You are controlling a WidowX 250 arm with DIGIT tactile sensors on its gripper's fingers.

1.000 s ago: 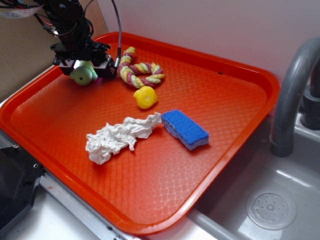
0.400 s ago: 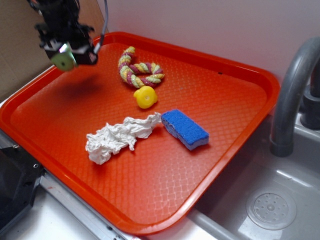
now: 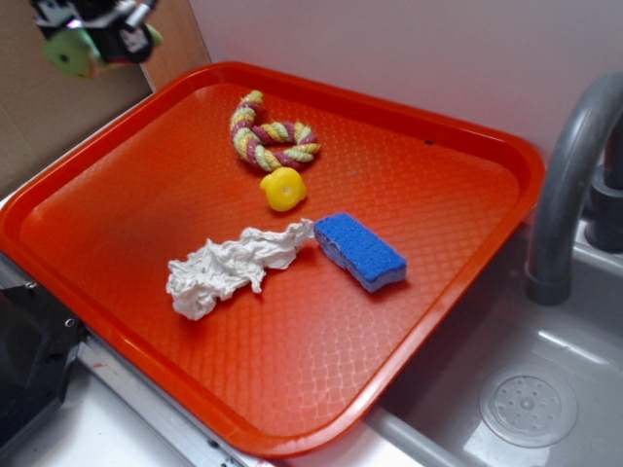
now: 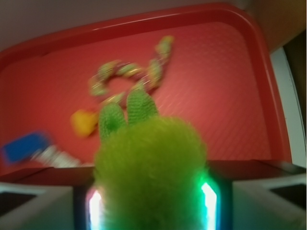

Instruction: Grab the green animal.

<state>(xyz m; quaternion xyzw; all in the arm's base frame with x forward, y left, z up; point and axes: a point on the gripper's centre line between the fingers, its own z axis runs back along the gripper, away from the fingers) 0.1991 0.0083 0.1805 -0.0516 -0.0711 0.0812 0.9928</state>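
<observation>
The green animal hangs high at the top left of the exterior view, above and outside the left corner of the orange tray. My gripper is shut on it, with the black body mostly cut off by the frame's top edge. In the wrist view the fuzzy yellow-green plush fills the space between the two lit fingers, its two small green limbs pointing toward the tray far below. My gripper holds it from both sides.
On the tray lie a braided red-yellow-green rope, a small yellow piece, a crumpled white cloth and a blue sponge. A grey faucet and sink stand at the right. Brown cardboard backs the left side.
My gripper has risen from the tray's back left corner and moved left with the green animal held in it. Everything else on the tray stayed in place.
</observation>
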